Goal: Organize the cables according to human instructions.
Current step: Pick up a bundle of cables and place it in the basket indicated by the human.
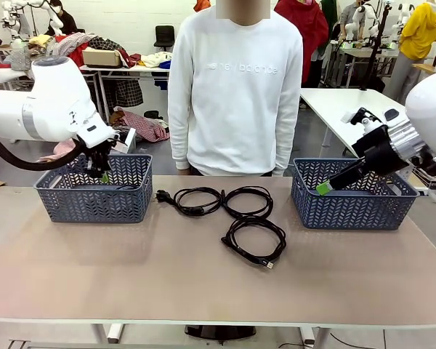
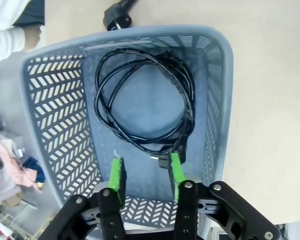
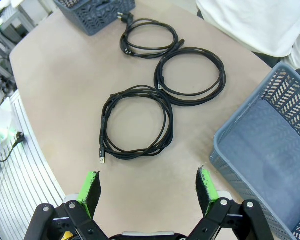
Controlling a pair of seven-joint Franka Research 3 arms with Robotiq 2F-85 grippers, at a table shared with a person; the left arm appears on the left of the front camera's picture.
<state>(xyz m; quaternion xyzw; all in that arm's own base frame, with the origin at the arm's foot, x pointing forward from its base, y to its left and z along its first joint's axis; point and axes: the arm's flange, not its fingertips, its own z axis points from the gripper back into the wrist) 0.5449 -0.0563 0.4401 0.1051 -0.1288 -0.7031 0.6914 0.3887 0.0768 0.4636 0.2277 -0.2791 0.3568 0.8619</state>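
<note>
Three coiled cables (image 1: pixel 254 218) lie on the table (image 1: pixel 94 276), a fourth (image 2: pixel 186 95) in the basket (image 2: pixel 60 125) under parted left jaws; right jaws spread.

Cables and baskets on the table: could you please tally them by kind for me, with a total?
Thin black coiled cables: 4, with three on the tan tabletop and one inside the left basket.
Blue-grey lattice plastic baskets: 2, left and right.
Total: 6.
</note>
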